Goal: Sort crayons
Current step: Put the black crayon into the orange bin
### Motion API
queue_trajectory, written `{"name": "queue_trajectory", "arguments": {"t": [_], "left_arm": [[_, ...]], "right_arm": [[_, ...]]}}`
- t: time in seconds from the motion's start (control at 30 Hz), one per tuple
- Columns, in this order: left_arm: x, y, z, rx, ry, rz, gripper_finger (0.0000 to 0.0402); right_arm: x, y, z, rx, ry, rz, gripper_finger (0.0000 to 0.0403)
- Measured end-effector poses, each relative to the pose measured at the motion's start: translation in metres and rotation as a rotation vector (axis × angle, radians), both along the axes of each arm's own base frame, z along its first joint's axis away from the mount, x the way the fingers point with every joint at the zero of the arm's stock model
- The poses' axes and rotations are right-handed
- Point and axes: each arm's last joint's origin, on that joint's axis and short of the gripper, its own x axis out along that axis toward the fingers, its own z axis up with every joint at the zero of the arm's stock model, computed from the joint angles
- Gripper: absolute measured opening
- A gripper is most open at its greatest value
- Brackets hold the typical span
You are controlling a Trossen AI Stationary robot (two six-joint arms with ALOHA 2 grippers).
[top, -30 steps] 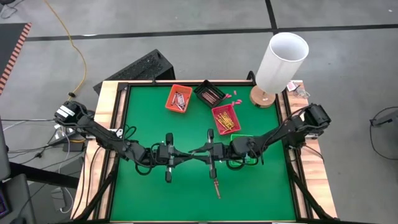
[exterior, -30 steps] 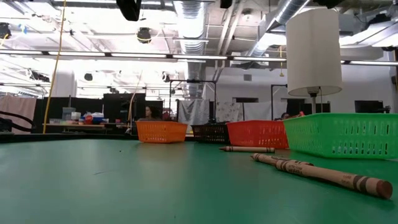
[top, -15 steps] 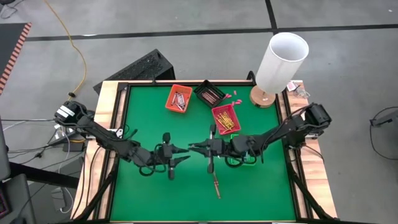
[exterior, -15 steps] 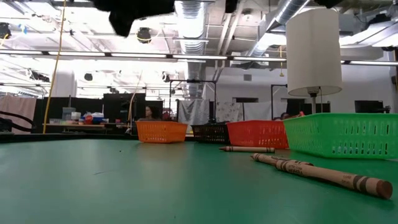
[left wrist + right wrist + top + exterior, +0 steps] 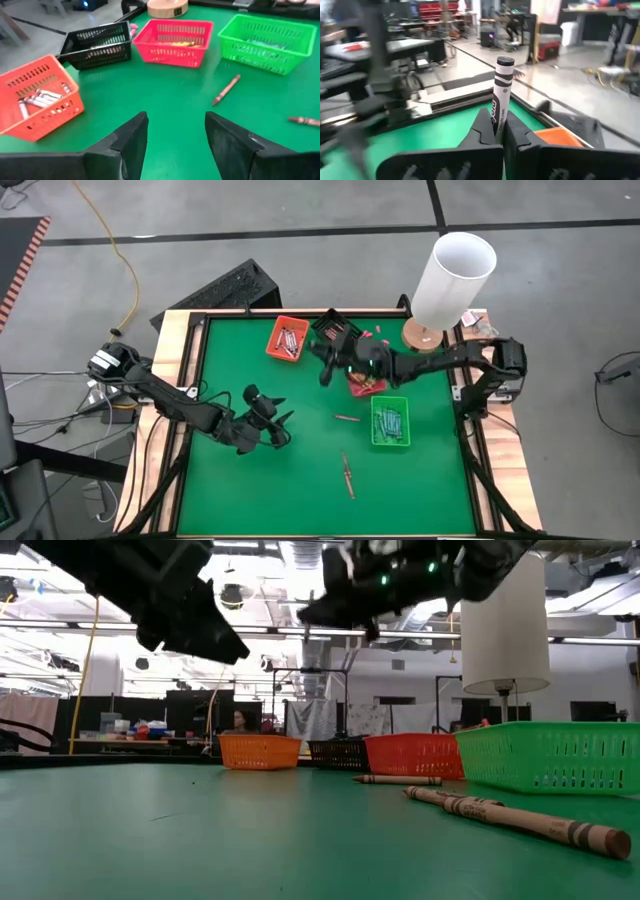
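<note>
Right claw [image 5: 498, 131] is clamped shut on a grey crayon [image 5: 501, 95], which stands upright between the fingers. In the high view this claw [image 5: 327, 365] hangs over the far side of the surface [image 5: 260, 480], between the orange tray [image 5: 287, 338] and black tray [image 5: 336, 330]. Judgement: it is carrying the crayon to the orange tray, which already holds grey crayons [image 5: 37, 97].

Left claw [image 5: 175, 135] is half open and holds nothing. It sits over the left part of the surface [image 5: 268, 423], facing the trays, probably clear of the other arm's path.

Loose crayons left on the surface: one brown-red [image 5: 226, 89] near the green tray [image 5: 270, 42], two more nearer the front edge. The red tray [image 5: 172, 42] holds yellow-orange ones; the green holds light blue.

Sorting looks nearly finished.
</note>
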Motion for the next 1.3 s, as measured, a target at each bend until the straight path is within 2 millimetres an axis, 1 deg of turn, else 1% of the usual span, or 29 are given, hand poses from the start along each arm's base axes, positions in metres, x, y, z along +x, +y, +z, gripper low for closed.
{"name": "queue_trajectory", "arguments": {"t": [0.07,0.13,0.23,0.3,0.4,0.5,0.63,0.77,0.9,1.0,1.07,1.13,1.3], "left_arm": [[-0.001,0.002,-0.002,0.006,0.019,0.010,0.0183],[-0.001,0.003,-0.003,0.013,0.036,0.014,0.0181],[-0.001,0.004,-0.003,0.026,0.046,0.014,0.0179],[-0.001,0.005,-0.003,0.026,0.047,0.015,0.0179],[-0.001,0.005,-0.004,0.022,0.054,0.012,0.0179],[-0.003,0.005,-0.007,0.004,0.073,0.005,0.0179],[-0.004,0.005,-0.009,-0.016,0.088,0.000,0.0179],[-0.005,0.005,-0.010,-0.021,0.106,0.000,0.0178],[-0.006,0.005,-0.011,-0.022,0.109,0.001,0.0178],[-0.006,0.005,-0.011,-0.028,0.106,0.004,0.0178],[-0.005,0.005,-0.011,-0.033,0.101,0.006,0.0178],[-0.006,0.005,-0.011,-0.035,0.101,0.006,0.0178],[-0.005,0.005,-0.011,-0.043,0.102,-0.002,0.0178]], "right_arm": [[-0.003,-0.022,-0.001,0.031,-0.003,-0.013,0.0001],[-0.006,-0.039,-0.004,0.063,-0.004,-0.032,0.0001],[-0.003,-0.061,-0.015,0.112,-0.004,-0.063,0.0001],[0.007,-0.073,-0.025,0.144,0.001,-0.063,0.0000],[0.028,-0.085,-0.042,0.208,0.031,-0.027,0.0000],[0.050,-0.091,-0.052,0.269,0.029,-0.012,0.0000],[0.076,-0.099,-0.052,0.332,0.012,-0.020,0.0000],[0.093,-0.110,-0.058,0.403,0.103,-0.116,0.0000],[0.103,-0.117,-0.060,0.427,0.190,-0.181,0.0005],[0.109,-0.119,-0.068,0.464,0.249,-0.202,0.0018],[0.112,-0.120,-0.074,0.483,0.266,-0.210,0.0032],[0.112,-0.120,-0.076,0.495,0.268,-0.214,0.0050],[0.112,-0.120,-0.074,0.469,0.287,-0.211,0.0090]]}}
